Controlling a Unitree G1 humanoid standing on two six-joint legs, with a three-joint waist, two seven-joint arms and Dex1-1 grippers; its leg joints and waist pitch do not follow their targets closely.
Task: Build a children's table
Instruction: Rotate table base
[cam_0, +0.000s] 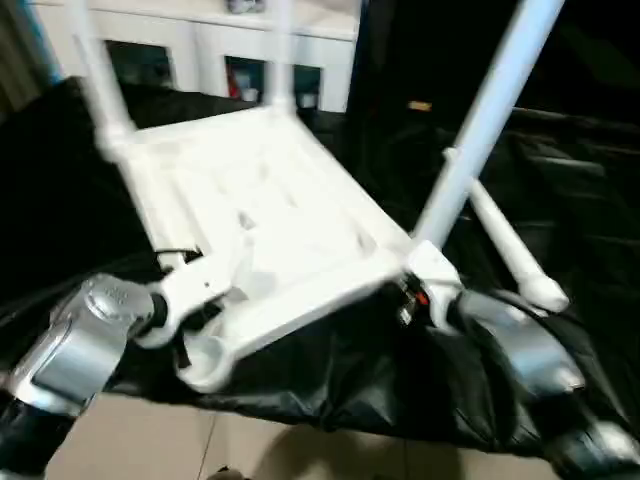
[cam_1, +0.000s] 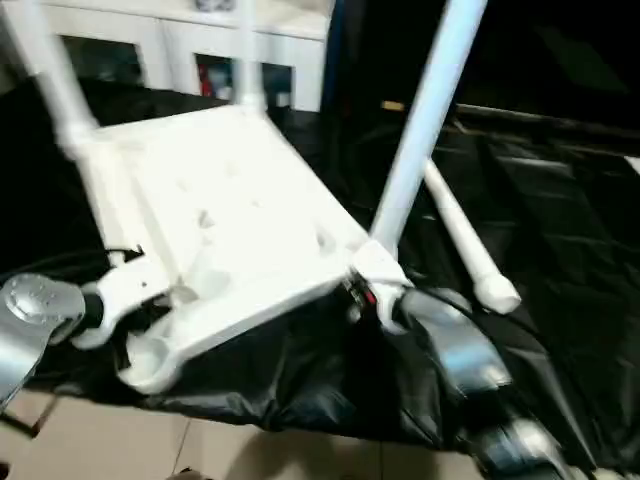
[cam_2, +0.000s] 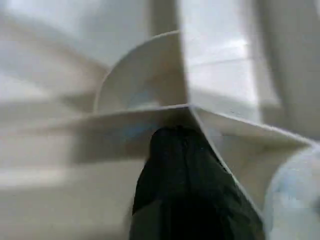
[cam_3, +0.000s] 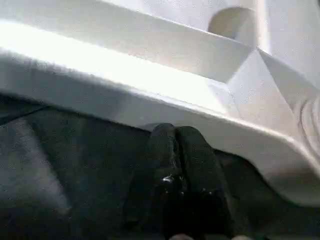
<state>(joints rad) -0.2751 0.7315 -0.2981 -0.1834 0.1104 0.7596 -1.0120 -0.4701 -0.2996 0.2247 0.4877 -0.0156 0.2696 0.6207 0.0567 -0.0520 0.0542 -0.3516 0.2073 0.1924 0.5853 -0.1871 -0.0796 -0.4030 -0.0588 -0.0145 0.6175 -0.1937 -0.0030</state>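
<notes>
The white table top (cam_0: 270, 215) lies underside up and tilted on the black cloth. Three white legs stand in its corner sockets: one far left (cam_0: 100, 70), one at the far corner (cam_0: 280, 50), one near right (cam_0: 480, 120). The near-left socket (cam_0: 205, 365) is empty. A loose leg (cam_0: 510, 250) lies on the cloth to the right. My left gripper (cam_2: 175, 137) is shut against a rib at the top's near-left edge (cam_0: 190, 295). My right gripper (cam_3: 175, 132) is shut, its fingers pressed together under the rim by the near-right corner (cam_0: 415, 300).
Black cloth (cam_0: 560, 180) covers the work surface and hangs over its front edge above a tiled floor (cam_0: 250, 450). White cabinets (cam_0: 200, 50) stand behind. My silver forearms (cam_0: 70, 350) reach in from both lower corners.
</notes>
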